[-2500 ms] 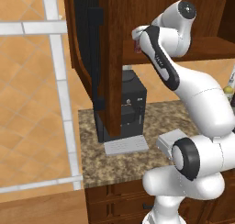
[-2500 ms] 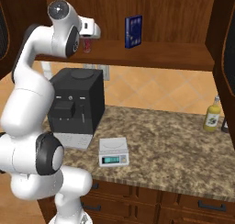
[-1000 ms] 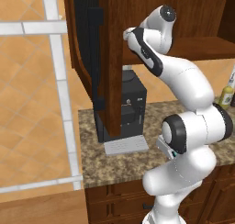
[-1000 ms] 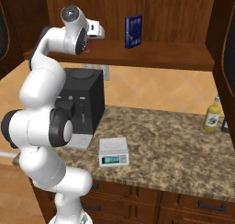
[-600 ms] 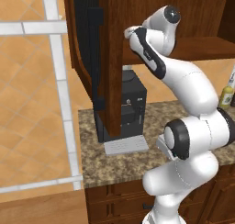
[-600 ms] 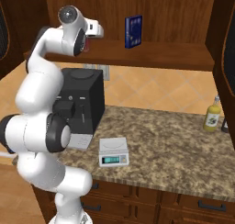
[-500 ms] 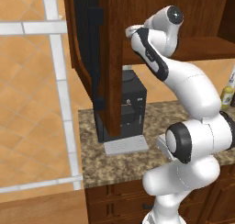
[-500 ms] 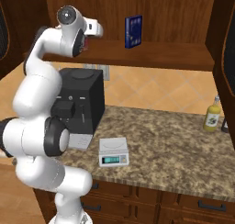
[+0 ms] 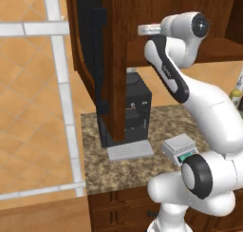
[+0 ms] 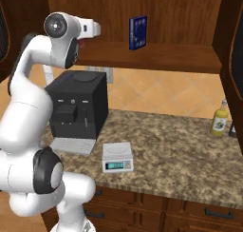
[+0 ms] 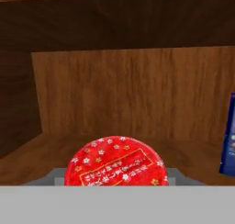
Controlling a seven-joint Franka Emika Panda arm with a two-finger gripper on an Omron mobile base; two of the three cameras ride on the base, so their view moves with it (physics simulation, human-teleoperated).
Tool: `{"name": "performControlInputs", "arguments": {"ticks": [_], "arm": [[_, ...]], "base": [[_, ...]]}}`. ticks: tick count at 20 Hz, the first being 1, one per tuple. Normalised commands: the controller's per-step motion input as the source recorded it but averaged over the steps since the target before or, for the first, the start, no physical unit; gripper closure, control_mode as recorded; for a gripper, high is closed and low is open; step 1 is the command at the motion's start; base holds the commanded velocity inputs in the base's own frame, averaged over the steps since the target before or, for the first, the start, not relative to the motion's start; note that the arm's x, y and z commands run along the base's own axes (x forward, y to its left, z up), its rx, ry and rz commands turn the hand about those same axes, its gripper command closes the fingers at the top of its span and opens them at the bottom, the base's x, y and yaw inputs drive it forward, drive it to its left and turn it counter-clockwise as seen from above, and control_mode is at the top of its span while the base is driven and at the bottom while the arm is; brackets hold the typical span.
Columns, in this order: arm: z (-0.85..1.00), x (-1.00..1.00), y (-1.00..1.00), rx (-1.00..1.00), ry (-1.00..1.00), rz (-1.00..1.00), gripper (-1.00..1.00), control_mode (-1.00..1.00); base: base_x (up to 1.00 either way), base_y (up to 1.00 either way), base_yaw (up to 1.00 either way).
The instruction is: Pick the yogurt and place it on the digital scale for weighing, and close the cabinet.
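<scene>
Inside the cabinet (image 10: pixel 156 55), the gripper (image 11: pixel 117 182) has its jaws clamped on the red yogurt (image 11: pixel 116 162), beside a blue box (image 10: pixel 138 33).

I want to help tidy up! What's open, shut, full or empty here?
cabinet: both doors open
yogurt: inside the cabinet, between the jaws
jaws: closed on the yogurt
digital scale: nothing on it, display lit
yellow bottle: upright on the counter

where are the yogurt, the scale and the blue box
yogurt (image 11: pixel 116 162), hand view, on its red starred side
scale (image 10: pixel 116 151), right base view, on its flat top plate
blue box (image 10: pixel 138 33), right base view, on its front face
</scene>
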Motion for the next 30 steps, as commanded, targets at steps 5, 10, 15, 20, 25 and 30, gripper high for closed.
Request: {"name": "performControlInputs", "arguments": {"ticks": [5, 10, 15, 20, 25, 30], "arm": [[0.18, -0.99, -0.07, 0.03, -0.07, 0.00, 1.00, -1.00], [0.24, -1.00, -0.21, -0.03, 0.36, 0.03, 1.00, -1.00], [-0.51, -1.00, -0.56, -0.05, 0.28, 0.19, 1.00, -1.00], [-1.00, -0.80, -0.92, 0.00, 0.00, 0.34, 1.00, -1.00], [-1.00, 0.13, -0.66, -0.01, 0.16, 0.47, 1.00, -1.00], [-1.00, 0.85, -0.33, 0.00, 0.06, 0.62, 1.00, -1.00]], "base": [[0.00, 0.00, 0.00], [0.00, 0.00, 0.00], [0.00, 0.00, 0.00], [0.00, 0.00, 0.00], [0.00, 0.00, 0.00], [0.00, 0.00, 0.00]]}}
